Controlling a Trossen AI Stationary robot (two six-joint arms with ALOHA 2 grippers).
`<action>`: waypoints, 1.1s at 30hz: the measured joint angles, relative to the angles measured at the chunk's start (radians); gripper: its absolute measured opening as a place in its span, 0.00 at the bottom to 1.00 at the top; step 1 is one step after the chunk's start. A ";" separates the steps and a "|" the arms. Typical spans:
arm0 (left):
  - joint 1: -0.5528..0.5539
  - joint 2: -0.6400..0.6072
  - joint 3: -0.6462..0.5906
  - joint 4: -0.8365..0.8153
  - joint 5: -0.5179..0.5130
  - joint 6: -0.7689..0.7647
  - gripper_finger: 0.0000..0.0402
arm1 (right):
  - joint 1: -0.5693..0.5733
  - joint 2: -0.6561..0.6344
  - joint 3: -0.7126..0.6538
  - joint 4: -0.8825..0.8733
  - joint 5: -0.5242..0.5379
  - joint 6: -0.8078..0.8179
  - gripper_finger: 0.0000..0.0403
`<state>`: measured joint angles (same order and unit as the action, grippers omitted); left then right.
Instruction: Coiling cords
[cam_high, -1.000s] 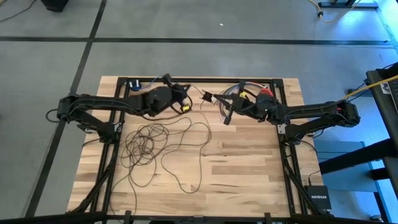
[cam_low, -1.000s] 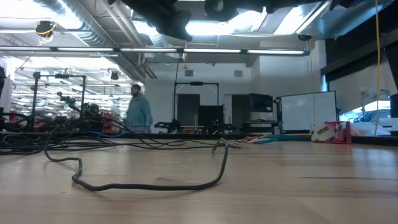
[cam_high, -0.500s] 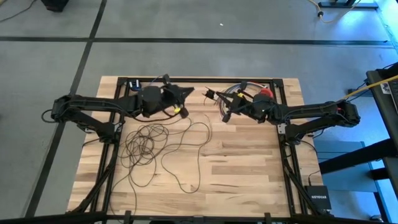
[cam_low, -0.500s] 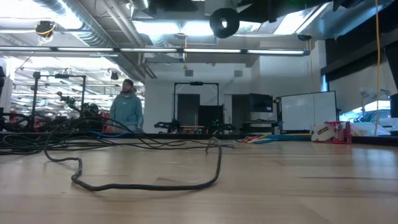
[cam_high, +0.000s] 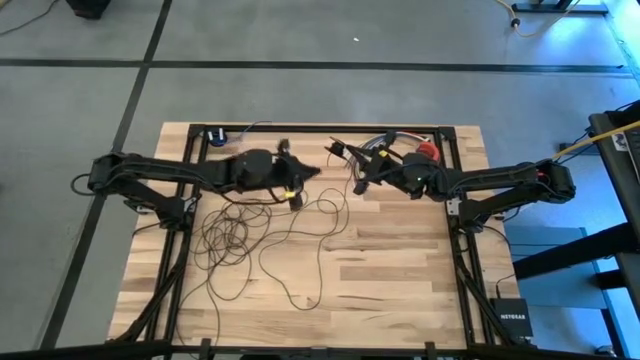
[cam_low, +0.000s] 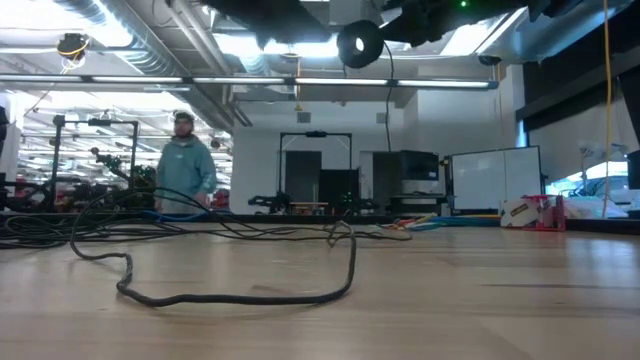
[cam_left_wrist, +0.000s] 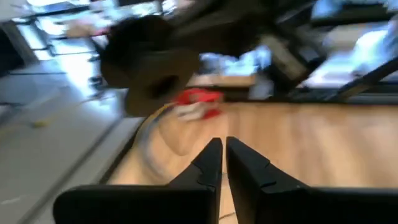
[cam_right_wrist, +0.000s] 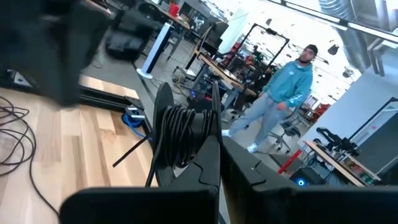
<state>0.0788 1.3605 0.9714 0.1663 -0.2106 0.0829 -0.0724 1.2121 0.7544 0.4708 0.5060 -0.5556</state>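
Right gripper (cam_high: 362, 174), clamped on a coiled bundle of the cords (cam_right_wrist: 180, 134), hovers beside the nearly shut, seemingly empty left gripper (cam_high: 300, 175), loose loops (cam_high: 235, 235) trailing across the table (cam_high: 400, 270) under the left arm.

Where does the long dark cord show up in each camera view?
High: the cord lies in loose loops on the table's left half.
Low: snaking across the near tabletop.
Left wrist: too blurred to tell.
Right wrist: a wound bundle at the right gripper.
Shared landmark: the wooden table.
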 joint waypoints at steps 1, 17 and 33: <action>0.000 0.014 -0.018 0.037 0.029 -0.013 0.05 | 0.000 0.000 0.000 -0.001 0.000 0.000 0.02; -0.003 0.434 -0.006 0.430 0.027 -0.102 0.41 | 0.000 0.000 0.000 -0.001 0.001 -0.001 0.02; 0.033 0.484 0.007 0.454 0.028 -0.084 0.25 | 0.000 -0.001 0.000 -0.002 0.000 -0.002 0.02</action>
<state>0.1116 1.8449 0.9779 0.6201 -0.1829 -0.0009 -0.0725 1.2114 0.7544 0.4690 0.5060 -0.5574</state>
